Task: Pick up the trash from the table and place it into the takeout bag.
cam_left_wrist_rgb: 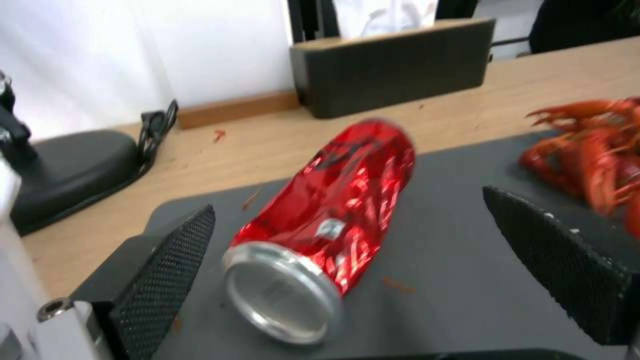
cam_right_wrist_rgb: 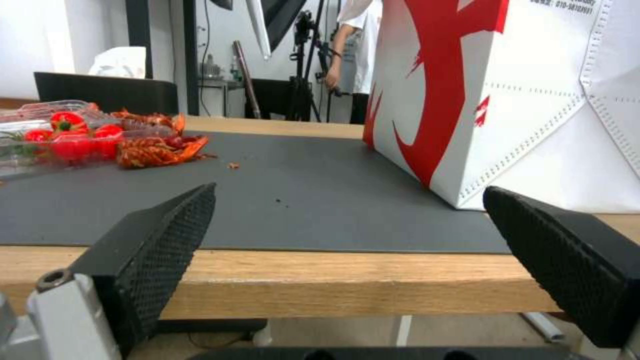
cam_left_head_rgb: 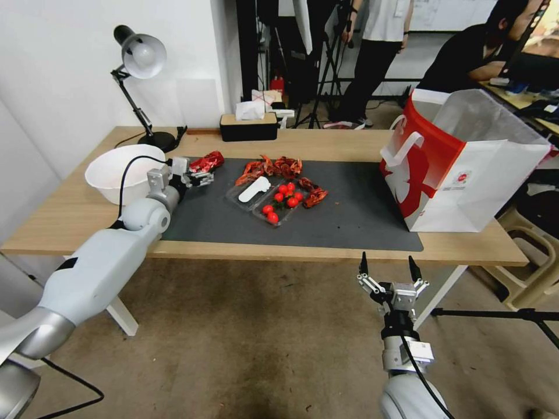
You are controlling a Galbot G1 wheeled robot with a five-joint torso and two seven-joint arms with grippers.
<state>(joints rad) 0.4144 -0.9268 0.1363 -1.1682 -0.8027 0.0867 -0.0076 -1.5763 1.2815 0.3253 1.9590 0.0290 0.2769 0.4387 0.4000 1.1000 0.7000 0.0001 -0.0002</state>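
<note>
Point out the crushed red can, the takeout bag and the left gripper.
crushed red can (cam_left_wrist_rgb: 327, 210): left wrist view, middle of its dented red side.
takeout bag (cam_left_head_rgb: 460, 186): head view, white front panel by the round logo.
left gripper (cam_left_head_rgb: 195, 174): head view, between its open fingertips, at the can.

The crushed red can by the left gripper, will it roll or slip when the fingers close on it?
The crushed red can lies on its side between the open left gripper fingers. Its dents probably curb rolling, though the round end might still turn. The glossy, thin-looking metal could slip or buckle further under a squeeze.
</note>
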